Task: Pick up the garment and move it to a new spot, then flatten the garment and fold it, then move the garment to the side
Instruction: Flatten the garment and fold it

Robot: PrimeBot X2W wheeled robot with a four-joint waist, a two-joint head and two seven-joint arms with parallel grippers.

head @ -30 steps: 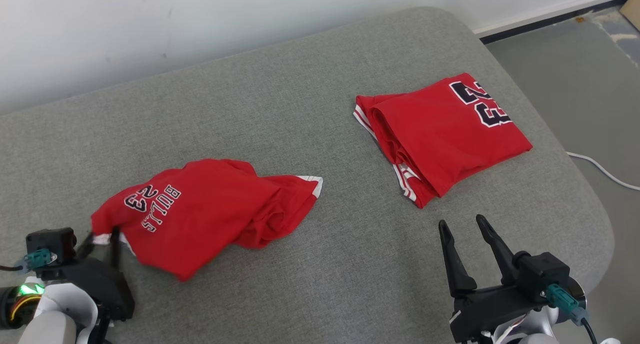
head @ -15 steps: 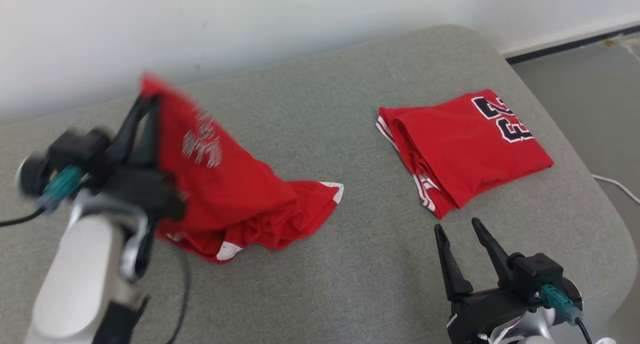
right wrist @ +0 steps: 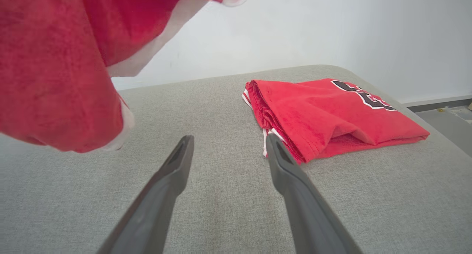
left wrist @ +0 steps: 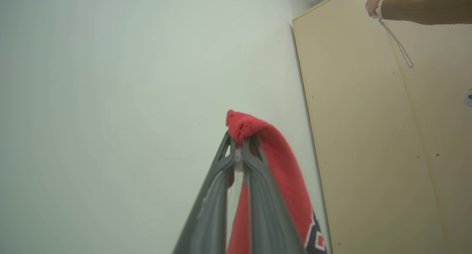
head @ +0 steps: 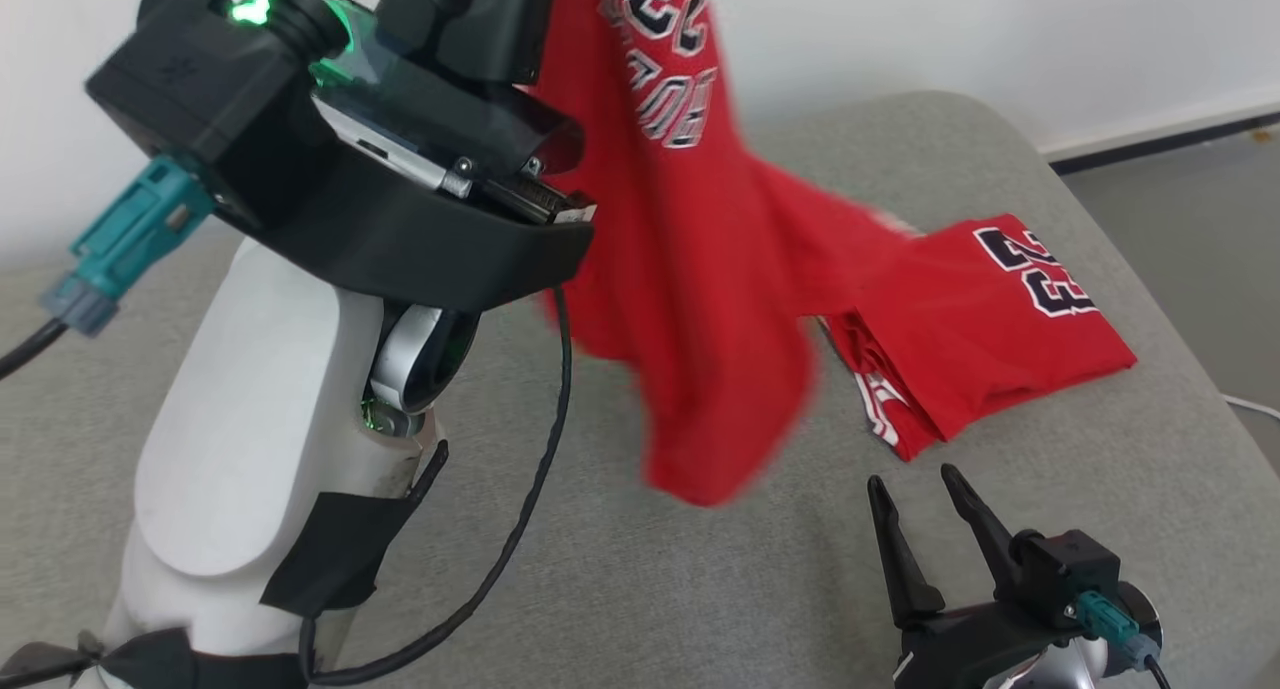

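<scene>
Items as we find them, near to far. First we log the left gripper (left wrist: 239, 147), raised high at the near left and clenched on a bunched edge of the lifted jersey (head: 700, 299); a fold of red cloth pokes past its fingertips against the white wall (head: 900, 39). We record the lifted jersey as red, with dark, white-edged lettering and a 23 near its top. It hangs in the air from that pinch, blurred, draping down and to the right over the middle of the grey cushion (head: 650, 589). In the right wrist view its lower end, edged with white trim, hangs clear above the fabric. Next we enter the right gripper (head: 913, 475), low at the near right, fingers spread apart and holding nothing, pointing toward the far side. Then the folded jersey (head: 990, 329), a second red garment marked 23, lying flat on the far right of the cushion with striped trim at its left edge. From the head view the hanging cloth overlaps its left end; we cannot tell whether they touch. We also list a black cable (head: 540, 489) looping beside the pale left forearm, and grey floor (head: 1180, 189) at the far right carrying a white cord (head: 1250, 406). In the left wrist view we note a beige panel (left wrist: 368, 136) beside the wall and a person's hand (left wrist: 373, 3) in a brown sleeve (left wrist: 424, 5) holding a thin string (left wrist: 396, 40).
</scene>
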